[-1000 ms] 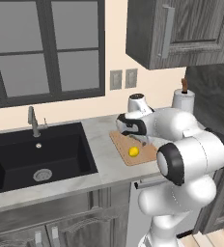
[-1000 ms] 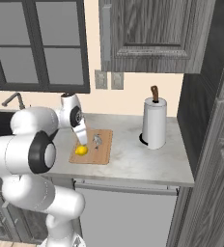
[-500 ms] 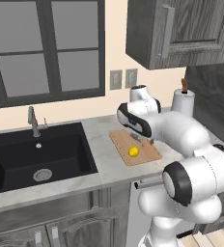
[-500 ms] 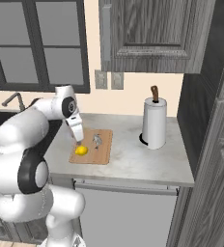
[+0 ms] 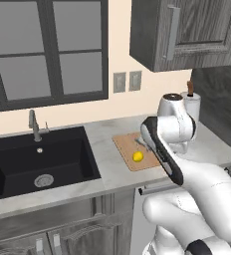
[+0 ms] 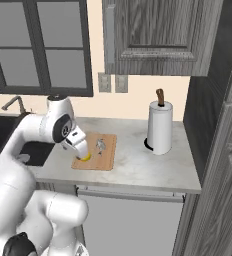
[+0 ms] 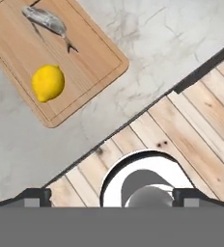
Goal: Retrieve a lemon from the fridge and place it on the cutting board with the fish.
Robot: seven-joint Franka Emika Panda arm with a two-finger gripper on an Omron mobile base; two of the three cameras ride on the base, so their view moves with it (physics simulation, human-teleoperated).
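Evidently the placing step was done at the time of inspection: the lemon [image 7: 48, 83] lay on the cutting board [image 7: 92, 52], toward one long edge, apart from the fish [image 7: 45, 20], which lay nearer the opposite side of the same board. Both base views agreed, showing the lemon [image 5: 138, 156] on the board [image 5: 123, 145] on the grey tabletop [image 5: 106, 159], between the black sink [image 5: 38, 159] and the paper towel roll [image 6: 159, 127].

The gripper [image 7: 112, 197] was raised well above the tabletop and looked down past its front edge to the wooden floor [image 7: 201, 125]. Its fingers [image 7: 34, 195] stood wide apart at the two lower corners of the hand view, with nothing between them.

Risks, as judged from this position:
- The lemon was round and sat unsecured on a flat board; a knock to the board or the tabletop could send it rolling off the near edge, which was close by.
- The raised gripper partly hid the lemon in the right base view; a low sweep on the way out could brush the fruit or shift the board.
- The fridge was outside the frames, so whether its door was shut could not be confirmed.
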